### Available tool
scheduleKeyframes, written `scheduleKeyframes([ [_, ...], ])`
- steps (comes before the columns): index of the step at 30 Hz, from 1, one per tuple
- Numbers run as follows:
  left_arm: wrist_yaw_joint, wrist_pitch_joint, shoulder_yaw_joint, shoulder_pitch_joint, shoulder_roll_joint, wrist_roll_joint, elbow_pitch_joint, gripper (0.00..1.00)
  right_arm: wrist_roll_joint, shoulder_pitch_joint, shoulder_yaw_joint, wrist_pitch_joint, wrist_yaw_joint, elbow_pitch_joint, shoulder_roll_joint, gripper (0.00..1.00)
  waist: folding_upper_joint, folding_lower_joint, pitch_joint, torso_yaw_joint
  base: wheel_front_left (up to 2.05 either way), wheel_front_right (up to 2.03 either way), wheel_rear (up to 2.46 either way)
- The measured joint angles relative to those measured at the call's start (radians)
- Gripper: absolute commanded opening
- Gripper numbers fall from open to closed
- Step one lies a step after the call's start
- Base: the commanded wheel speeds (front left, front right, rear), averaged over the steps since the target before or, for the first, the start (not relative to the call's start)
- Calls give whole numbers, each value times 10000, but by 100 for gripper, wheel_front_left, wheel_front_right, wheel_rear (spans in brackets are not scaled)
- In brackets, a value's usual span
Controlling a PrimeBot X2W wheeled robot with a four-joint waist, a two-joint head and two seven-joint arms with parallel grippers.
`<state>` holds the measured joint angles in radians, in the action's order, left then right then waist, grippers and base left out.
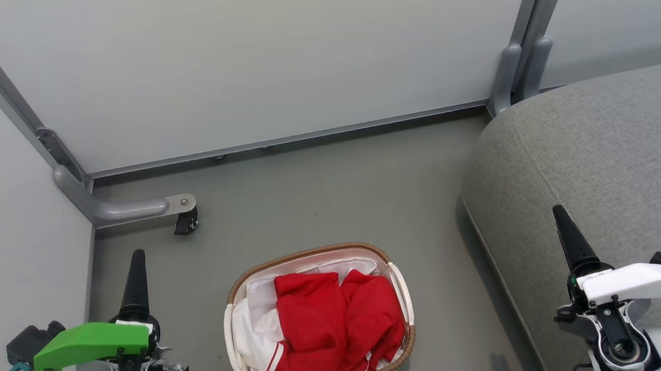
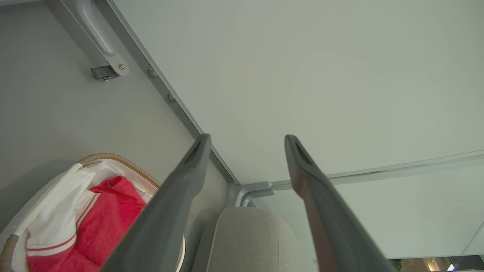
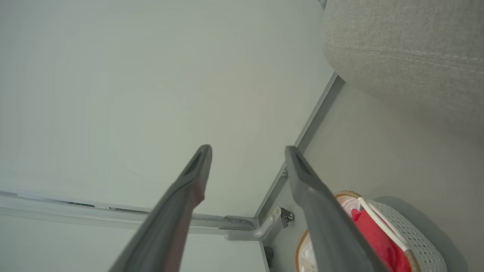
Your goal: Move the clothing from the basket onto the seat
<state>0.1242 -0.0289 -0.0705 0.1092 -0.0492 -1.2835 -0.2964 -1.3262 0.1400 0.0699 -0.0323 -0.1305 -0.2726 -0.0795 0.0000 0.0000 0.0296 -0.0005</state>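
— What takes up the most room?
— The pale partition panels [image 1: 280, 59], then the grey floor [image 1: 331, 196]. Next is the seat [image 1: 602, 157], rising at the right of the head view.
— And the basket?
— The basket [image 1: 311, 250] stands on the floor, near the seat's rounded edge but apart from it. The clothing [image 1: 325, 319] lies crumpled inside, red over the white liner [image 1: 255, 306].
— The grippers?
— The left gripper [image 2: 246, 138] hangs left of the basket. The right gripper [image 3: 247, 148] shows against the seat. Each has its fingers spread wide, with nothing between them.
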Motion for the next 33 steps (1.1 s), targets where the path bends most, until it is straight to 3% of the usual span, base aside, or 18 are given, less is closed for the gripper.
scheduleKeyframes([
  [19,0,752,581,373,-215,3580,-291,100,3371,430,-617,765,0,-13,-485,100,0,0,176,6,0,0,0],
  [33,-98,1197,1037,635,-389,5567,-564,100,5373,696,-926,1225,0,-100,-717,100,0,0,291,0,0,0,0],
])
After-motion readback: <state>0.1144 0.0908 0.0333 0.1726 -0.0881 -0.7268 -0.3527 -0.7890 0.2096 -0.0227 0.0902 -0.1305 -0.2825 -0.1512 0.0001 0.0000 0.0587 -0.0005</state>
